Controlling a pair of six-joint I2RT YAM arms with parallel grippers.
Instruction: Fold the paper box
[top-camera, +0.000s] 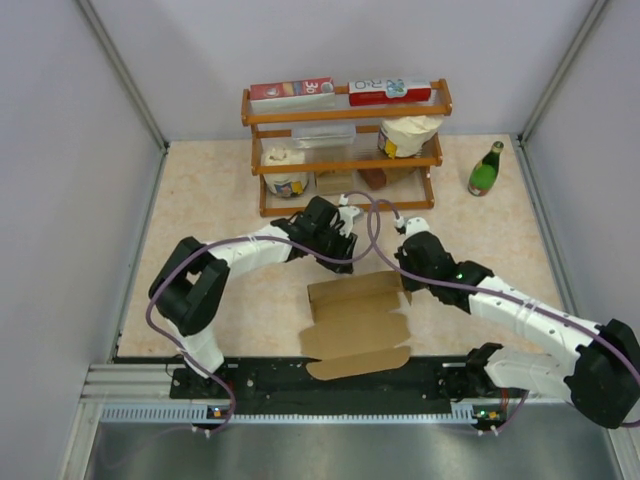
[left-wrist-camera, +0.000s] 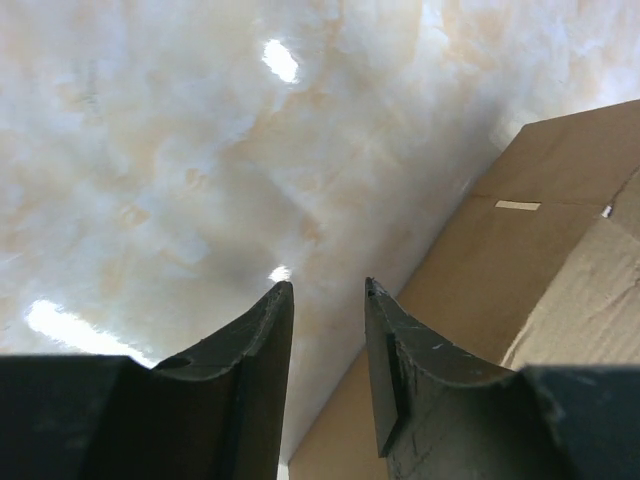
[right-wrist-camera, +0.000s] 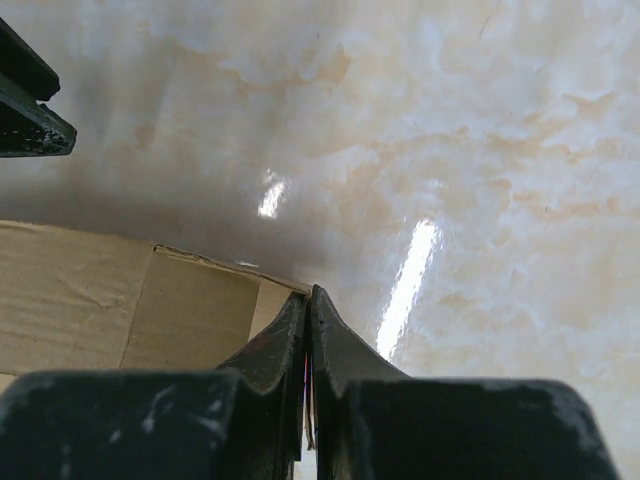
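Observation:
The paper box is a partly folded brown die-cut sheet with its back panel standing up, at the middle of the table, near the front rail. My left gripper hovers at its far left corner; in the left wrist view the gripper is open with only tabletop in the gap, and the cardboard runs under the right finger. My right gripper sits at the far right corner. In the right wrist view it is shut, with a thin edge of the cardboard pinched between the fingers.
A wooden shelf stands at the back, with red-and-white cartons on top and jars below. A green bottle stands at the back right. Grey walls close in on both sides. The left gripper's finger shows in the right wrist view.

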